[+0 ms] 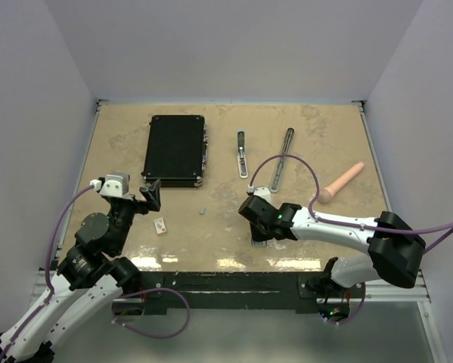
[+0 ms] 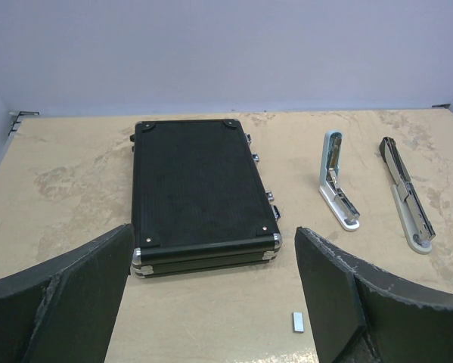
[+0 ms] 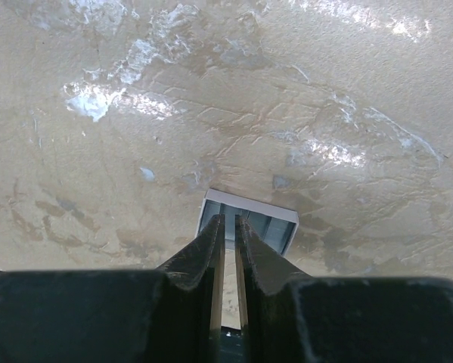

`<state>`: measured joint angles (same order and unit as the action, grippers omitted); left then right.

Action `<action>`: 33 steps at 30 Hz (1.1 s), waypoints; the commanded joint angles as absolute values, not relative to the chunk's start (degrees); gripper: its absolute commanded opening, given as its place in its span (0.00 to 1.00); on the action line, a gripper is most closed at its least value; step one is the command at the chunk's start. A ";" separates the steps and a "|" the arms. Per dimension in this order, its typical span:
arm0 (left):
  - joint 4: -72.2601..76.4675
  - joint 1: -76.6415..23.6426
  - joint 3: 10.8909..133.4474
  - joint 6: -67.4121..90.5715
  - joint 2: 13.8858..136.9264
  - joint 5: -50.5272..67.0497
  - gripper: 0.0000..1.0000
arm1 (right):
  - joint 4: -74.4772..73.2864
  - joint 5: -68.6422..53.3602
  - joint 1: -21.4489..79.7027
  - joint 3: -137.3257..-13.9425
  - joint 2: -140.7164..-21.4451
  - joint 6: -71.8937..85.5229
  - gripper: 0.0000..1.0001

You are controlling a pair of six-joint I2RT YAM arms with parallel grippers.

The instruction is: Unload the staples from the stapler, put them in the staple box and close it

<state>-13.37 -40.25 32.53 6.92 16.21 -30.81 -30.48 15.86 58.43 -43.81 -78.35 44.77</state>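
Note:
Two staplers lie at the back middle: a short opened one and a longer one. My right gripper points down at the table near the front. It is closed to a thin slit over a small grey open tray with compartments that rests on the table. A small grey staple piece lies alone left of it. My left gripper is wide open and empty, facing the black case.
A flat black case lies at the back left. A pink cylinder lies at the right. A small white tile lies near the left gripper. White walls close the table on three sides.

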 commanded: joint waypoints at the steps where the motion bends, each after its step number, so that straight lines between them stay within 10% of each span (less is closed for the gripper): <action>1: -11.51 -40.34 33.13 7.29 16.00 -30.50 0.92 | -28.74 16.17 58.36 -46.49 -77.69 44.12 0.15; 11: -11.86 -40.34 33.31 7.65 16.17 -32.08 0.91 | -23.47 18.36 58.53 -58.96 -86.11 45.17 0.47; 33: -12.30 -40.34 33.49 7.74 14.50 -34.63 0.91 | -32.33 27.77 62.23 -87.52 -114.69 59.84 0.53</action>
<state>-13.45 -40.25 32.53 6.94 15.22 -33.93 -27.90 22.55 61.52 -82.54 -113.01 55.61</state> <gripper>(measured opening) 0.910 0.525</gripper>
